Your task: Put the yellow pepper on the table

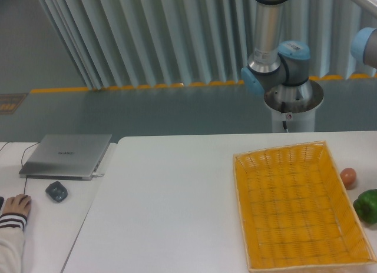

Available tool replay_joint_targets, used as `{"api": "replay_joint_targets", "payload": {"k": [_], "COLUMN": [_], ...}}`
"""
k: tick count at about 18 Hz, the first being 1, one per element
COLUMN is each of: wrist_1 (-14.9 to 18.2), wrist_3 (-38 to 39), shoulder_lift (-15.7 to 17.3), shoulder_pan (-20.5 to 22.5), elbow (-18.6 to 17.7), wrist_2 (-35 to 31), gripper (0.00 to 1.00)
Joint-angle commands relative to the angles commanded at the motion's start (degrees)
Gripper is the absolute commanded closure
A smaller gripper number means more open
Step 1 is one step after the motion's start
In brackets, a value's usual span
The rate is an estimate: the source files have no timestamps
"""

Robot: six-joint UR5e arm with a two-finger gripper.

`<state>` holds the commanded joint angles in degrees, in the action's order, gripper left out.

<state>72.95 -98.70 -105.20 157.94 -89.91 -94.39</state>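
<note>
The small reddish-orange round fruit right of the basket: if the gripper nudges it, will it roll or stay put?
The small reddish-orange round fruit looks nearly spherical, so it would probably roll easily on the smooth white table. It sits close beside the yellow woven basket, whose wall might stop a push that way. Toward the glossy green pepper or the table's edge, it could run off.
</note>
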Motion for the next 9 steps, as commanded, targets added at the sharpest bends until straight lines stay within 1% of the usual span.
{"api": "replay_joint_targets", "payload": {"k": [3, 5, 7, 8, 9], "wrist_1": [-2.7, -5.8, -7.6, -8.3, -8.6], "wrist_3": [0.1, 0.1, 0.1, 0.2, 0.2], "shoulder_lift": [-1.8, -4.0, -5.4, -6.0, -6.2], "shoulder_pan": [-0.1, -0.1, -0.1, -0.1, -0.3], "elbow": [0.0, 0.0, 0.0, 0.0, 0.0], "wrist_2": [0.0, -0.1, -0.1, -0.1, -0.1], "gripper": [0.62, 0.61, 0.59, 0.58, 0.56]}}
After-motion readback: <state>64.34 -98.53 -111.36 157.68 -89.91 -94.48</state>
